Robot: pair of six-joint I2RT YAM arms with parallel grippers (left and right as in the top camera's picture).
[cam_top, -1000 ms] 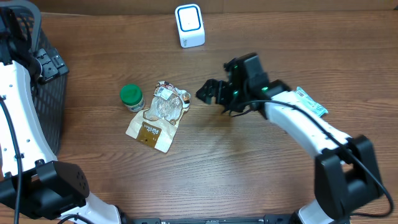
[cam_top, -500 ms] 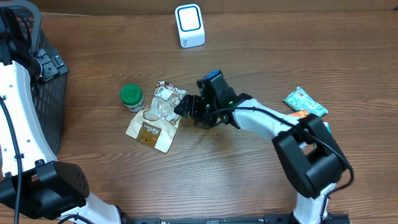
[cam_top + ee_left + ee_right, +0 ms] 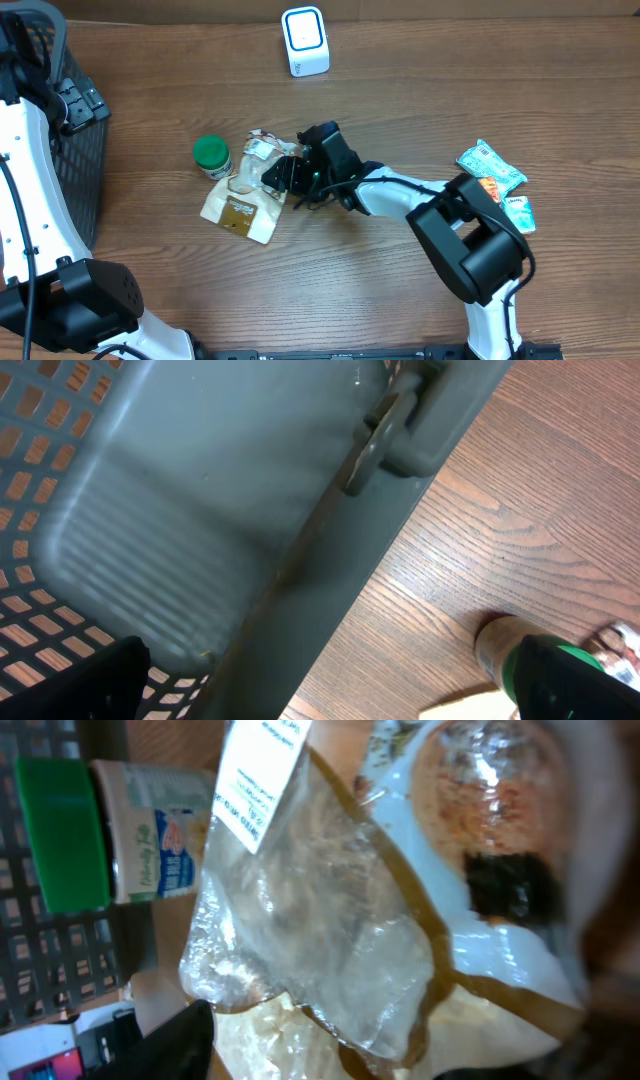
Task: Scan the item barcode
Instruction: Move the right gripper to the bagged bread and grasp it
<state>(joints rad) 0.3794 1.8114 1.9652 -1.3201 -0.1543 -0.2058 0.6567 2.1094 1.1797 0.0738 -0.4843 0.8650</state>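
Meeting snack bag (image 3: 243, 195) edge, right fingers (image 3: 277, 172), jar (image 3: 211, 155) near

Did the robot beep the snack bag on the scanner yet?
Not yet. Done: the right gripper is right at the edge of the clear snack bag. In hand: taking hold of it, though I cannot tell if the grip is made, and the bag lies on the table. Left: lifting it and showing its barcode to the white scanner, which stands well apart.

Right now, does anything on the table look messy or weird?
The crinkly clear-and-brown plastic snack bag in the middle of the brown wooden table looks crumpled and lies askew beside the green-lidded jar. Nothing looks spilled or broken.
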